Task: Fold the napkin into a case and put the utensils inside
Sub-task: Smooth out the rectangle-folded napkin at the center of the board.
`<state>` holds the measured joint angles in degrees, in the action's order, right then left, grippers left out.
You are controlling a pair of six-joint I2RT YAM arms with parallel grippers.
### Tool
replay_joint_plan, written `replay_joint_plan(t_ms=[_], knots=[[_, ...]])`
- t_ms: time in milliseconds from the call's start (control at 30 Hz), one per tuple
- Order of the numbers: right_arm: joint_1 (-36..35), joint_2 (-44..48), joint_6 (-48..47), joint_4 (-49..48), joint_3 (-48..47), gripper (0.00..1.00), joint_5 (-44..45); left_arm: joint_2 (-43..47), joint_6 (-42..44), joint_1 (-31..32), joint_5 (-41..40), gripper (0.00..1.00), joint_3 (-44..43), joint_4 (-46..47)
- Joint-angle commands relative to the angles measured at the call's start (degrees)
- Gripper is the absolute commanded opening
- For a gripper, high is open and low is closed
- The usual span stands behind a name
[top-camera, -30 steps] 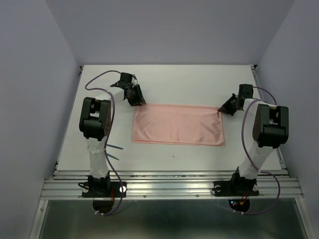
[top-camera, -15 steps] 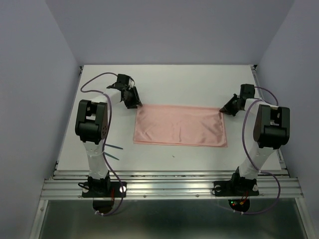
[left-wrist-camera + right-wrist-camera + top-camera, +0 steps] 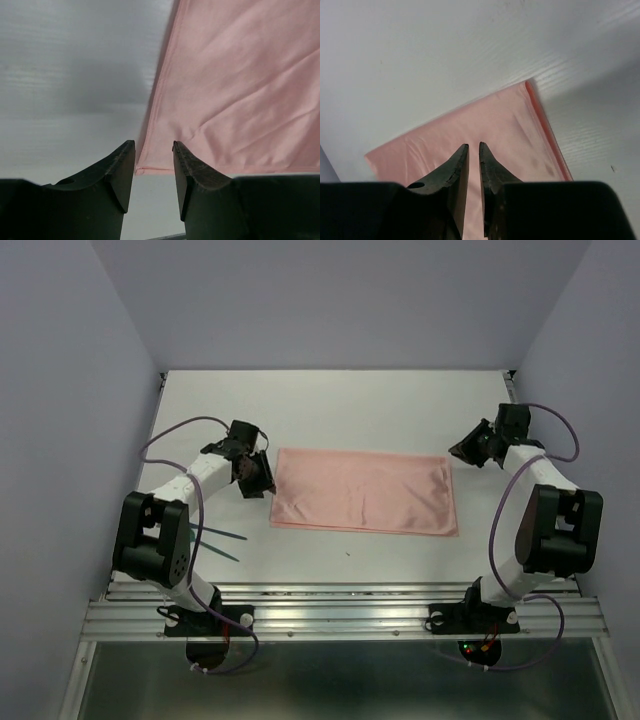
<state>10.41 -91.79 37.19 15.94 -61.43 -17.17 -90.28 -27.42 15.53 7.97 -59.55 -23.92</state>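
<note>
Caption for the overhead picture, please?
The left gripper and right gripper flank the pink napkin; teal utensils lie aside.

the salmon-pink napkin (image 3: 365, 492) lies flat, folded into a layered rectangle, with the teal utensils (image 3: 230, 536) off its near-left corner.

The napkin (image 3: 364, 492) lies on the table (image 3: 350, 410); utensils (image 3: 225, 535) lie left, nearer.

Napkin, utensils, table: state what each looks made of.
Napkin: probably thin woven cloth with a faint satin sheen. It lies in soft creases and its edges show layers.
Utensils: likely plastic, going by the even teal colour and thin stems. They are too small to judge the finish.
Table: white and matte, with fine parallel lines in the wrist views. Perhaps laminate or painted board.
</note>
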Motion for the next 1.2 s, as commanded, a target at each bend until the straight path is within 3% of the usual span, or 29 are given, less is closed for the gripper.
replay_joint_plan(t_ms=[0, 167, 400, 767, 867, 967, 1167], knots=[[-0.8, 2.5, -1.1, 2.7, 2.2, 0.20, -1.4, 2.9, -4.2, 1.3, -2.4, 0.47, 5.3, -4.1], [-1.4, 3.7, -1.8, 4.0, 2.5, 0.21, -1.2, 1.4, -5.4, 4.2, -3.3, 0.46, 6.5, -4.6], [-1.4, 4.3, -2.4, 5.0, 2.3, 0.21, -0.8, 0.0, -5.8, 4.7, -3.2, 0.32, 8.1, -3.2], [-1.4, 4.2, -2.4, 5.0, 3.1, 0.21, -0.8, -1.7, -6.0, 5.3, -4.2, 0.31, 9.0, -2.6], [-1.4, 4.4, -2.3, 5.0, 3.2, 0.21, -0.8, -1.5, -5.8, 5.5, -4.3, 0.12, 8.6, -3.0], [-1.4, 4.6, -2.3, 5.0, 3.2, 0.21, -0.8, -0.6, -5.5, 5.7, -4.9, 0.00, 7.2, -4.6], [-1.4, 4.7, -2.3, 4.9, 3.4, 0.21, -0.7, 1.8, -3.7, 5.7, -4.0, 0.00, 3.1, -8.9]])
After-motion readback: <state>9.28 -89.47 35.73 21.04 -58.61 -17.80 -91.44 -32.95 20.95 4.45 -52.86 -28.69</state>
